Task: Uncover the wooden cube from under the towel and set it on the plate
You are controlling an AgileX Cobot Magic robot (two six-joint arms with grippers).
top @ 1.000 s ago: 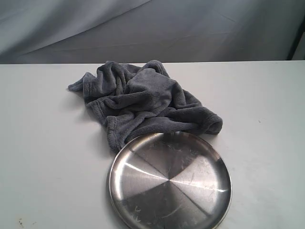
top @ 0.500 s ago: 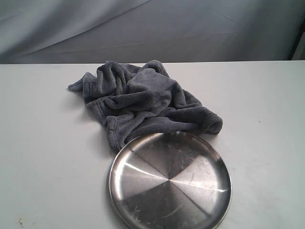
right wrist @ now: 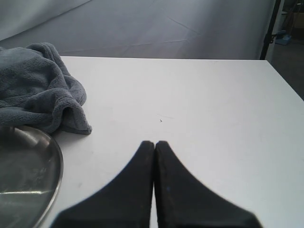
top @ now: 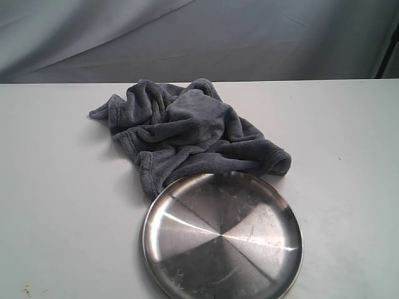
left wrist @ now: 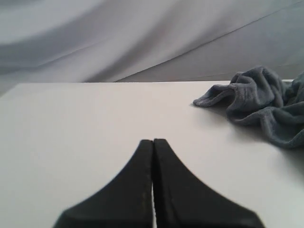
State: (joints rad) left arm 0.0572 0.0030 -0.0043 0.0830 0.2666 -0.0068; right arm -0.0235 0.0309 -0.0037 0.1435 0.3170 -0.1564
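The dark grey towel point(top: 187, 131) lies crumpled in a heap at the middle of the white table, its near edge touching the far rim of the steel plate point(top: 222, 233). The wooden cube is hidden; no part of it shows. Neither gripper appears in the exterior view. My left gripper point(left wrist: 153, 141) is shut with nothing between its jaws, high over bare table with the towel point(left wrist: 266, 107) well off to one side. My right gripper point(right wrist: 155, 143) is shut and empty too, apart from the towel point(right wrist: 40, 88) and the plate's rim point(right wrist: 56, 164).
The white table point(top: 56, 205) ends at a far edge, with a grey cloth backdrop point(top: 199, 37) behind it. A dark stand pole point(right wrist: 270, 28) rises beyond the table's far corner.
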